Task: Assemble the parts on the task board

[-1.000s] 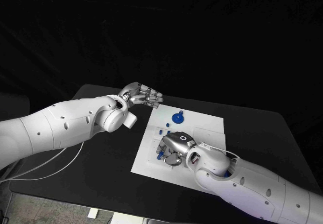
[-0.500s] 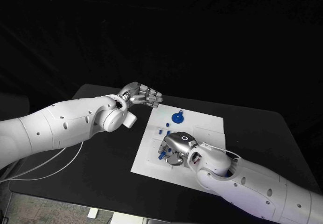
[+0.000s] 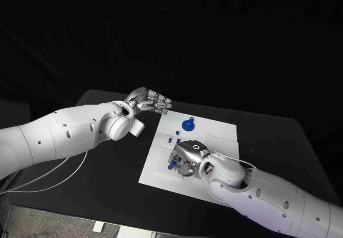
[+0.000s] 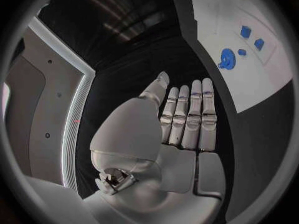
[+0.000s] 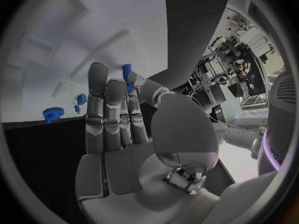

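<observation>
Blue part (image 3: 171, 165) in right robot hand (image 3: 186, 157)

Left hand (image 3: 148, 101) raised, fingers straight, together, empty. Right hand (image 3: 184, 157) lowered, thumb and finger pinching.

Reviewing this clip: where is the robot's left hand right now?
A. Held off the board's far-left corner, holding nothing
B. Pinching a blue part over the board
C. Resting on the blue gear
A: the left hand hangs beyond the task board with flat, straight fingers holding nothing, apart from the blue gear.
</observation>
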